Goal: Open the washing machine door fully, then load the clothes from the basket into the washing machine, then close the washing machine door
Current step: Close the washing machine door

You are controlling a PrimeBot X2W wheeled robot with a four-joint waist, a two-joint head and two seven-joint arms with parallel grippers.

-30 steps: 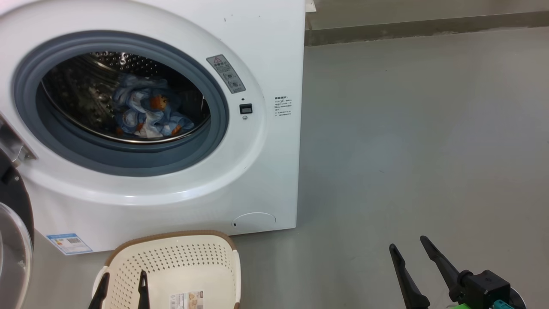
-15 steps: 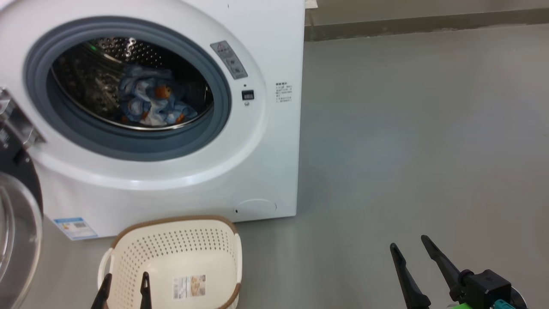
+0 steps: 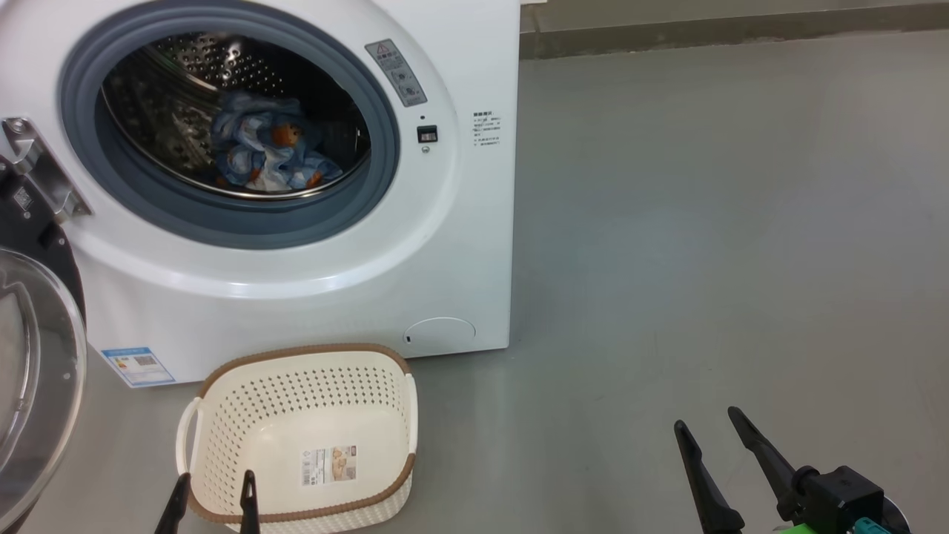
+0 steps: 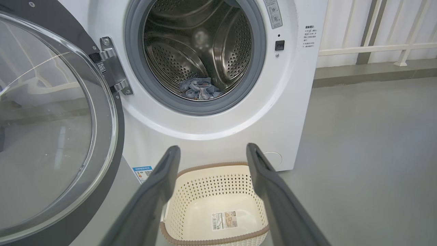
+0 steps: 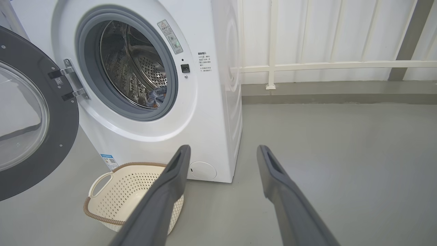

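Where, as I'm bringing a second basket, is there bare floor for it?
The floor right of the washing machine, back to the ledge, is bare. In front of the machine it is crowded: the basket sits there, and the open door stands out at the left.

Grey floor (image 3: 704, 259) (basket (image 3: 296, 386), washing machine (image 3: 296, 311))

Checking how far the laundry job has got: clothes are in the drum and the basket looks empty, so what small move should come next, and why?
Probably swing the open left end effector left toward the washing machine door. The clothes lie in the drum, the basket holds only its label, and the door stands wide open, so closing remains.
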